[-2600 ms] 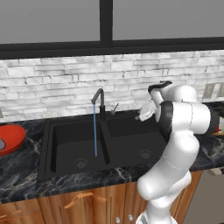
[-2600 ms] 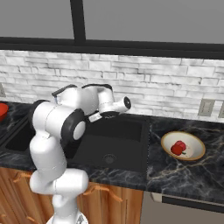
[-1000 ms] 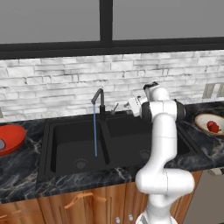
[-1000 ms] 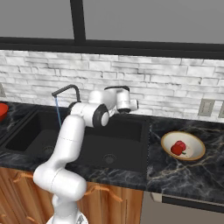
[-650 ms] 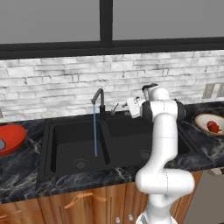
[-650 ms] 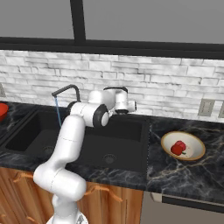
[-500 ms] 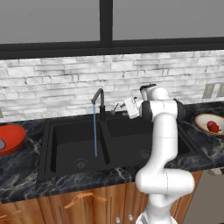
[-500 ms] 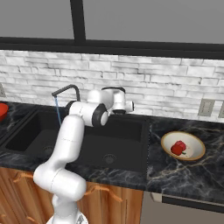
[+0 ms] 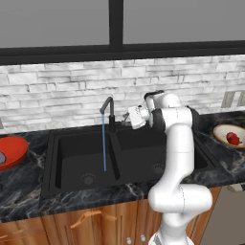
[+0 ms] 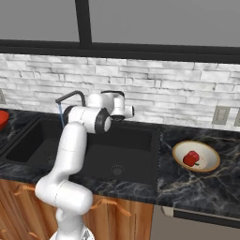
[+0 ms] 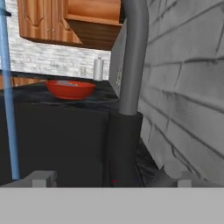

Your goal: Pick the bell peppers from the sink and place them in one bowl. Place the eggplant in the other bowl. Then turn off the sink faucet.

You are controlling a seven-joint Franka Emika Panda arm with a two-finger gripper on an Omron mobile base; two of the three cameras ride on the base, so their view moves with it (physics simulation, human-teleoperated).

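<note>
I see my arm (image 9: 178, 158) as glossy white rounded segments with dark grey joint bands, ending in a white hand with dark trim.

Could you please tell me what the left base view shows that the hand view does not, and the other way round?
Left base view alone: both sink basins with their drains, the tan bowl holding a pepper, and the arm with its claw beside the faucet. Hand view alone: wooden cabinets and a pale canister behind the red bowl, plus the faucet's base close up. Both: the faucet, the running water, the red bowl, the brick wall.
</note>
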